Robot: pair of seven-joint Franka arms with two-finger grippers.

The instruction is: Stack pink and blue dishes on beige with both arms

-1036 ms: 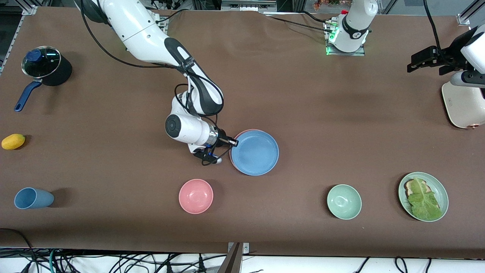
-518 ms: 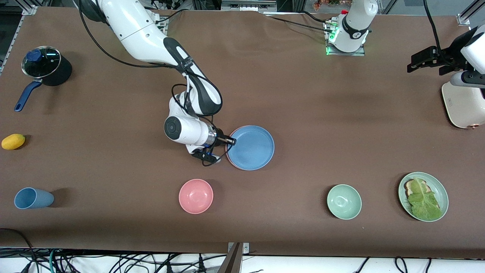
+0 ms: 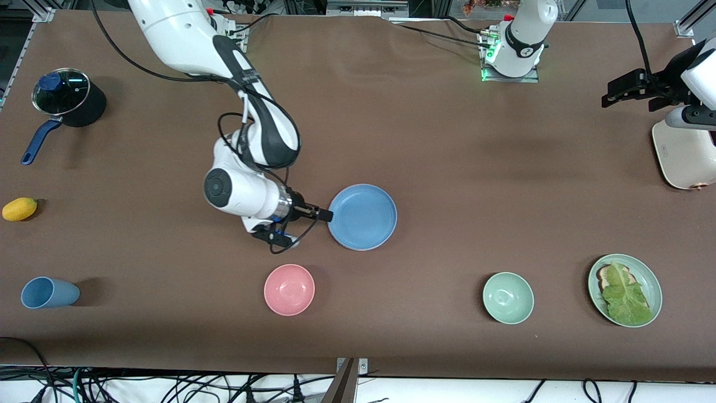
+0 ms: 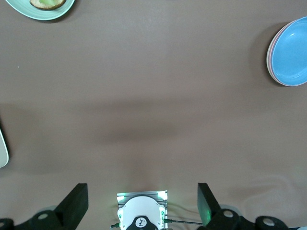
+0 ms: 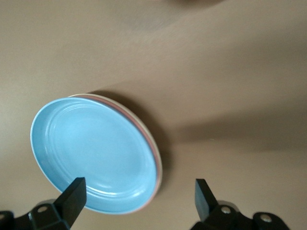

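Note:
The light blue plate [image 3: 362, 217] lies on top of a stack in the middle of the table. In the right wrist view the blue plate [image 5: 93, 153] covers the pink plate [image 5: 152, 152], of which only a thin rim shows. A pale beige rim [image 5: 160, 173] shows under that. My right gripper [image 3: 323, 215] is open, well above the stack's rim on the side toward the right arm's end, holding nothing. In its own view, the right gripper [image 5: 138, 199] has its fingers spread wide. My left gripper [image 3: 631, 89] waits open and up in the air at the left arm's end.
A pink bowl [image 3: 289, 289], a green bowl [image 3: 508, 298] and a green plate with lettuce [image 3: 625, 290] stand nearer the front camera. A blue cup [image 3: 49, 293], a yellow fruit [image 3: 19, 209] and a lidded pot [image 3: 68, 103] sit at the right arm's end. A white appliance [image 3: 685, 154] is under the left arm.
The blue plate shifted toward the right arm's end and now covers the pink plate. The right arm drew back the same way. The left arm has not moved.

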